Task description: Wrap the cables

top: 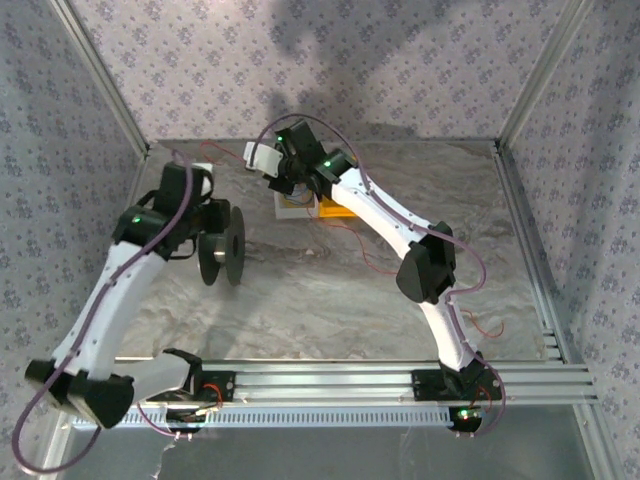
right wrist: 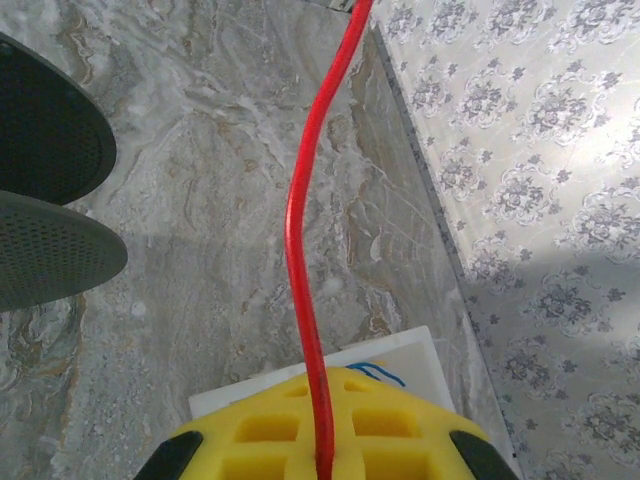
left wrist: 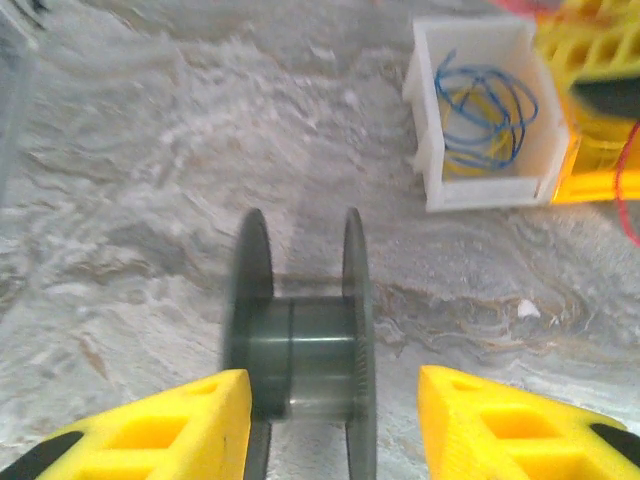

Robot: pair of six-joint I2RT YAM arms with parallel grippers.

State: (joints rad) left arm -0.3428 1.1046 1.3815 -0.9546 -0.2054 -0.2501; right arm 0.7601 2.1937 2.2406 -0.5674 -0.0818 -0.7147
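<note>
A thin red cable [right wrist: 303, 250] rises from between the yellow fingers of my right gripper [right wrist: 325, 455], which is shut on it. That gripper [top: 290, 188] hovers over a white box at the back of the table. More of the red cable [top: 372, 266] trails loosely across the table toward the right arm's base. A black spool [left wrist: 300, 350] stands on its flanges between the fingers of my left gripper [left wrist: 335, 420]. The jaws are open; the right finger is apart from the spool and the left finger is close to a flange. From above, my left gripper [top: 203, 228] sits just left of the spool [top: 224, 246].
A white box [left wrist: 432, 160] holding blue and yellow wire loops [left wrist: 490, 110] stands behind and right of the spool, against a yellow block [left wrist: 590, 60]. Patterned walls and metal rails [top: 525, 235] enclose the marble table. The spool's flanges [right wrist: 45, 250] lie left of the right gripper.
</note>
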